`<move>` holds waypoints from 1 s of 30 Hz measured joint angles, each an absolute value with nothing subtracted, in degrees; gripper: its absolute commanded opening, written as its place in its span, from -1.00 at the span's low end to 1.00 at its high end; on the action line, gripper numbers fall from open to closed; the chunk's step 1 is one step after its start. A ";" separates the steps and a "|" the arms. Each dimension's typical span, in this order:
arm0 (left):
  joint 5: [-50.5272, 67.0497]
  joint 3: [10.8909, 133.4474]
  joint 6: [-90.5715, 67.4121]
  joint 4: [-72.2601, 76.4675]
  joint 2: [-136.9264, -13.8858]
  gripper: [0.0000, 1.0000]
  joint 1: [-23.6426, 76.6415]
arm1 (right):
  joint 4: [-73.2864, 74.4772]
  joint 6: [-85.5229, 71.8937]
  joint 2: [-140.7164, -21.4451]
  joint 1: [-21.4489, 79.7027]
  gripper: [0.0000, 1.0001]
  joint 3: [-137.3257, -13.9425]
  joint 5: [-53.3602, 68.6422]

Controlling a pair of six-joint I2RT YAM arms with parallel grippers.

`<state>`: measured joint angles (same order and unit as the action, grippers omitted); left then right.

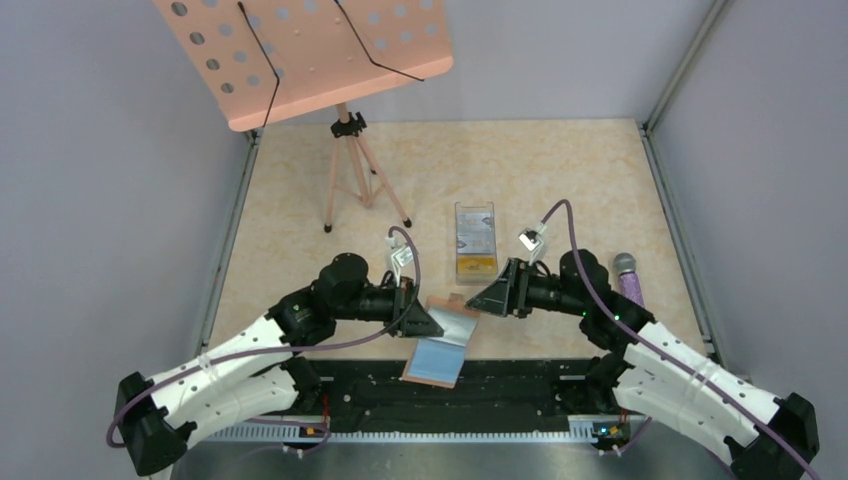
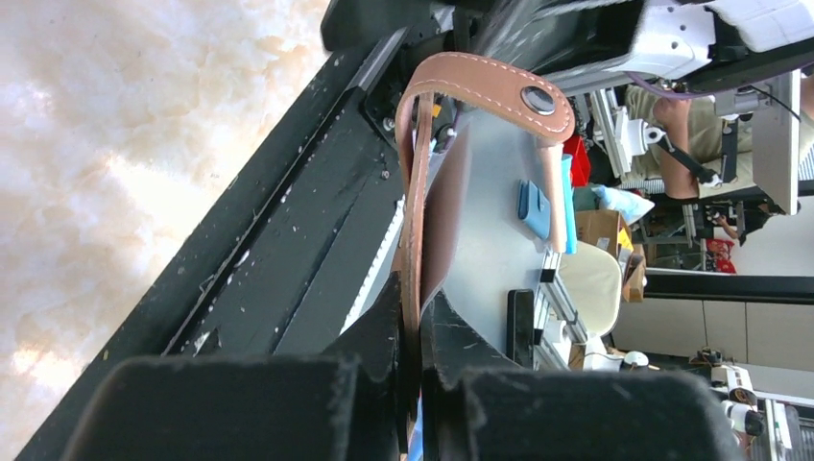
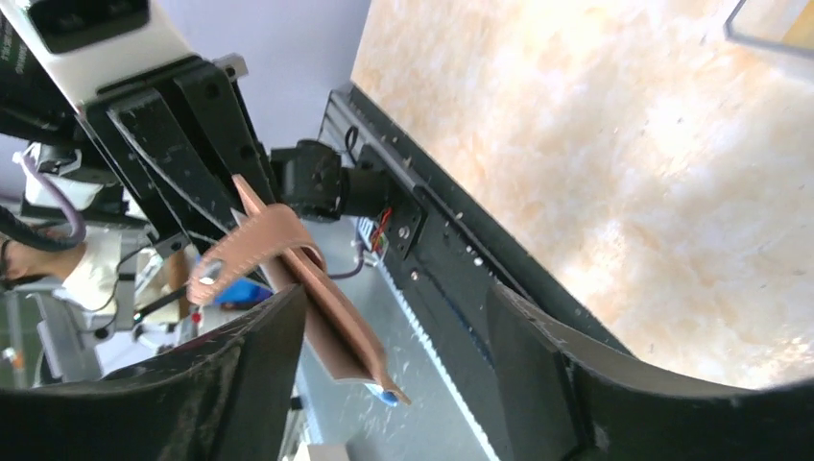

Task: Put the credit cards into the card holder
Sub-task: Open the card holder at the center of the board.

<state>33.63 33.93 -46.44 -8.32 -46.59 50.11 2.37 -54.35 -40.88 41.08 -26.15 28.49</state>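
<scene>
Card holder (image 1: 437, 360), brown and unfolded, hangs pinched between the closed fingers of the left gripper (image 1: 436, 323), while the right gripper (image 1: 476, 301) hovers just beside it, jaws spread and empty.

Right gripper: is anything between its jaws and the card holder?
Nothing. The right wrist view shows only bare air from the open right gripper to the card holder, which the left gripper is clamping.
</scene>
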 measured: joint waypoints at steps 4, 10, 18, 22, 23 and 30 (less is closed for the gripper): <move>33.54 35.40 -45.78 -13.41 -46.94 -1.00 50.11 | 7.86 -50.78 -40.82 41.08 0.76 -30.55 25.74; 36.97 36.75 -45.41 -17.98 -53.08 -1.00 50.09 | 11.60 -46.00 -40.88 41.08 0.90 -32.64 28.21; 44.14 44.05 -44.82 -20.10 -60.38 -1.00 50.06 | 13.41 -39.35 -49.98 41.08 0.91 -35.05 39.31; 47.44 45.17 -44.86 -19.44 -62.43 -1.00 50.06 | 13.26 -37.15 -52.10 41.08 0.88 -35.05 43.11; 47.99 45.34 -44.84 -19.51 -62.87 -1.00 50.06 | 12.69 -37.01 -52.51 41.10 0.84 -35.03 44.23; 49.04 47.81 -44.82 -20.21 -63.68 -1.00 50.06 | 1.58 -39.99 -54.74 42.74 0.41 -33.74 51.31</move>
<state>49.04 47.81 -44.82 -20.21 -63.68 50.06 1.58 -39.99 -54.74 42.74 -33.74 51.31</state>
